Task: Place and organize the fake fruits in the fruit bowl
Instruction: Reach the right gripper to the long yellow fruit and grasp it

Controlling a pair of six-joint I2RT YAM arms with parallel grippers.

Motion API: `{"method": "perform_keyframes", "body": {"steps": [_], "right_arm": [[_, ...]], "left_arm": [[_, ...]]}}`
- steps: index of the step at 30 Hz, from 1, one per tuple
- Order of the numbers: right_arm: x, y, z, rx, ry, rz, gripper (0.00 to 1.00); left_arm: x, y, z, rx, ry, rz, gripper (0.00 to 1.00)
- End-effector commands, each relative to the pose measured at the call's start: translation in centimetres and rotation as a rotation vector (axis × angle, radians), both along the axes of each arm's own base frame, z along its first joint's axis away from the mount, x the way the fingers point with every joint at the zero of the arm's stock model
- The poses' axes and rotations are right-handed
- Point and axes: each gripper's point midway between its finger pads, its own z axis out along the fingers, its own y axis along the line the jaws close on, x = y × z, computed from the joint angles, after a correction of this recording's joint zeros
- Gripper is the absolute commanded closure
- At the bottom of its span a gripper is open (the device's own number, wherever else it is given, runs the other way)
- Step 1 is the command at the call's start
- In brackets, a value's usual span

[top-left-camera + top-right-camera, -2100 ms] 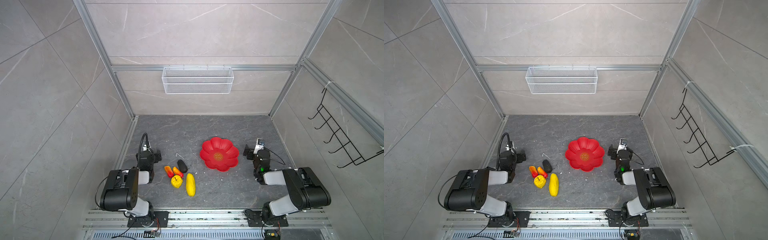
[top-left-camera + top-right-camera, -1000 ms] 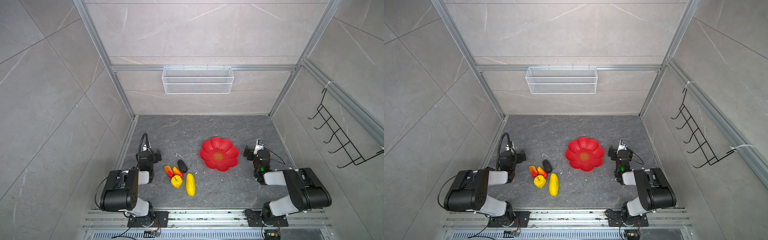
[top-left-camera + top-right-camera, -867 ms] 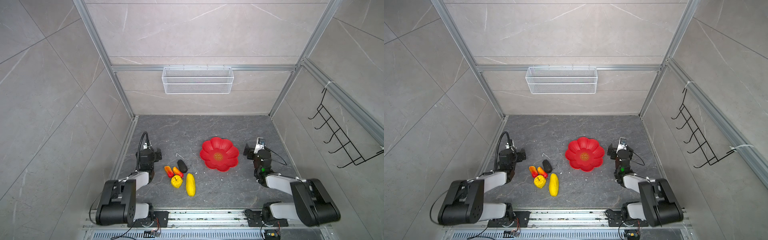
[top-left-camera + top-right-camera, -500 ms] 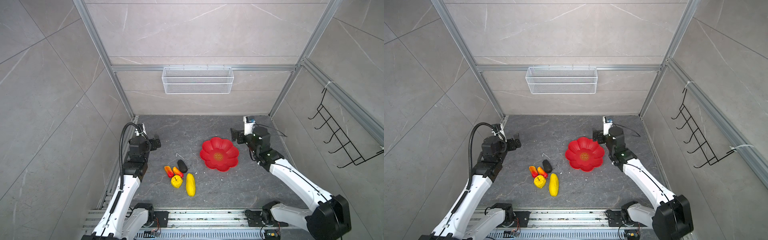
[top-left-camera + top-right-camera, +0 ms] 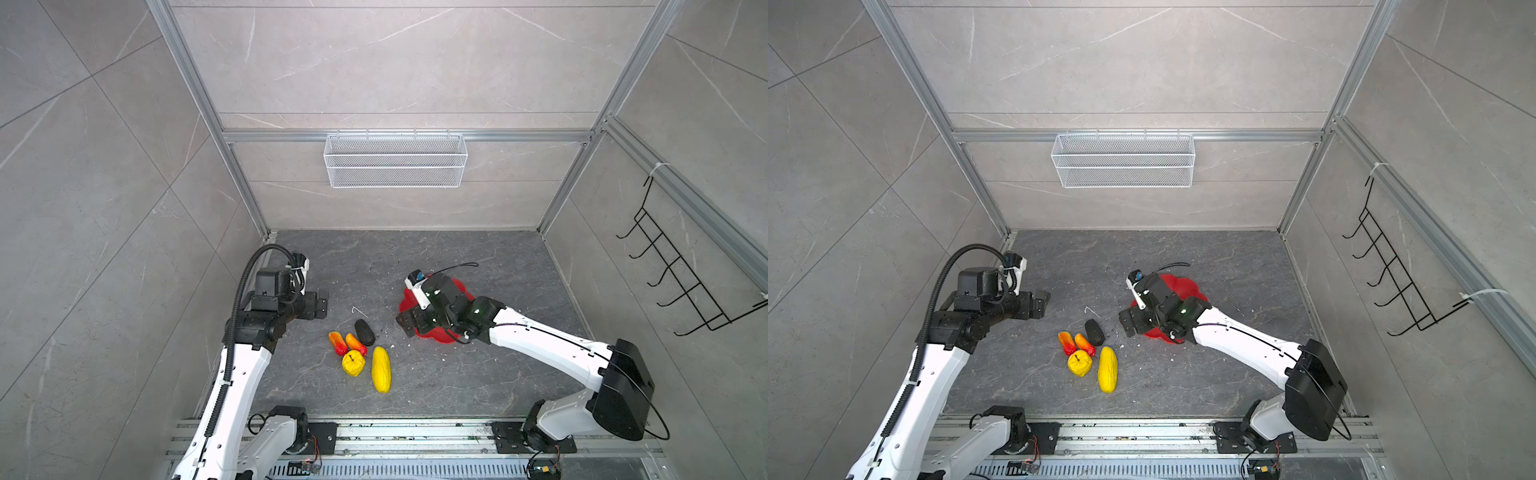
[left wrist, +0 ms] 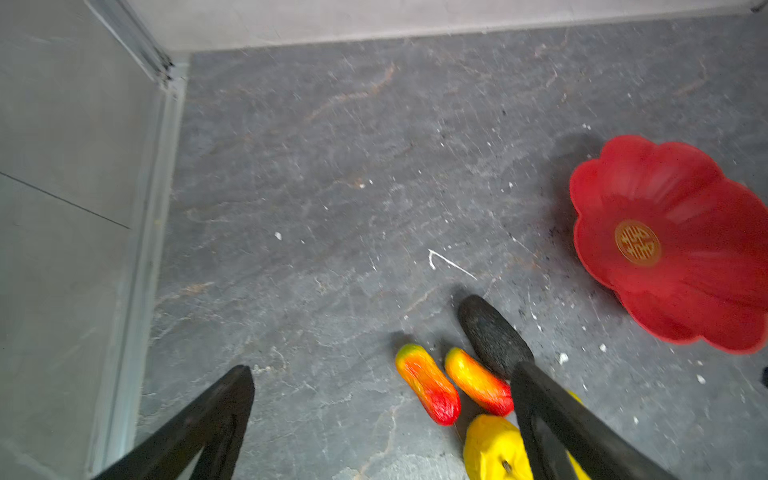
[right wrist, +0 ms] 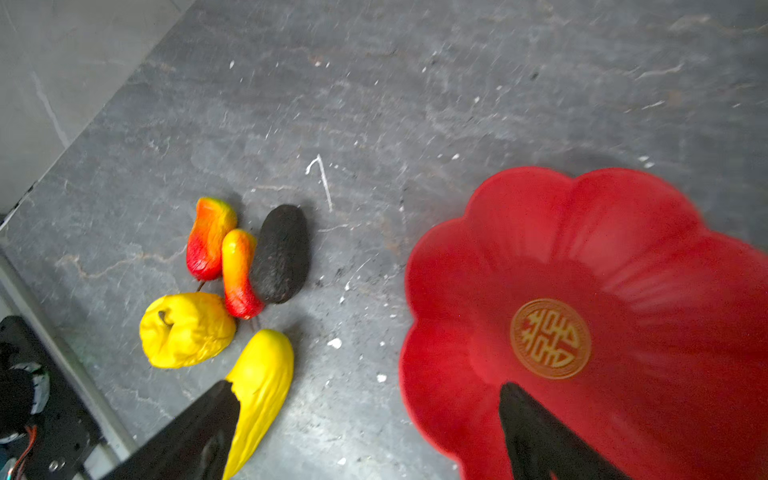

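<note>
In both top views the five fruits [image 5: 357,345] lie clustered on the floor, left of the bowl [image 5: 441,337], and none is in it yet. Your right gripper [image 5: 409,322] hangs above the bowl's left rim, jaws apart and empty. Your left gripper [image 5: 320,305] hovers left of the cluster, also apart and empty. Both face the same pile, so if you send both in together they could collide above it.

In the left wrist view the fingers [image 6: 216,415] stand wide with nothing between them. The black fruit [image 6: 492,332] touches one of the red-orange pair [image 6: 478,382], and the round yellow [image 6: 490,449] sits against that pair. Closing on any one will likely shove its neighbours, and a rounded piece could roll off.

In the right wrist view the bowl lies open and bare beneath you, gold emblem [image 7: 550,338] showing. It looks shallow and glossy: clip the rim on your way out and it may slide, and a fruit released from too high could skid back over the edge. The long yellow [image 7: 266,374] is nearest you. Pinch it near an end and it may swing or slip, so take it mid-length.
</note>
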Motion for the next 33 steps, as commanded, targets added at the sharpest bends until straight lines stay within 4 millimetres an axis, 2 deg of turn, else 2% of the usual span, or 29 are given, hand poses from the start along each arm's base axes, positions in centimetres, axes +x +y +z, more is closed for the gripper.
{"method": "perform_keyframes", "body": {"steps": [1,5,9,16,33], "right_arm": [[-2.4,1.6,-2.3,-0.051,0.074,-0.036,0.00],[-4.7,4.0,-5.4,-0.073,0.142,-0.030,0.01],[-5.9,5.7,-7.3,-0.073,0.186,-0.012,0.04],[-7.1,6.6,-10.4,-0.092,0.252,0.003,0.12],[-8.4,8.5,-12.2,-0.065,0.312,0.062,0.19]], "left_arm": [[-0.9,-0.8,0.3,-0.046,-0.008,-0.064,0.00],[-1.1,-0.3,0.5,-0.036,-0.031,-0.044,0.00],[-1.1,-0.3,0.2,-0.034,-0.022,-0.044,0.00],[-1.0,-0.4,0.2,-0.039,-0.021,-0.047,0.00],[-1.0,-0.3,0.1,-0.037,-0.020,-0.044,0.00]]}}
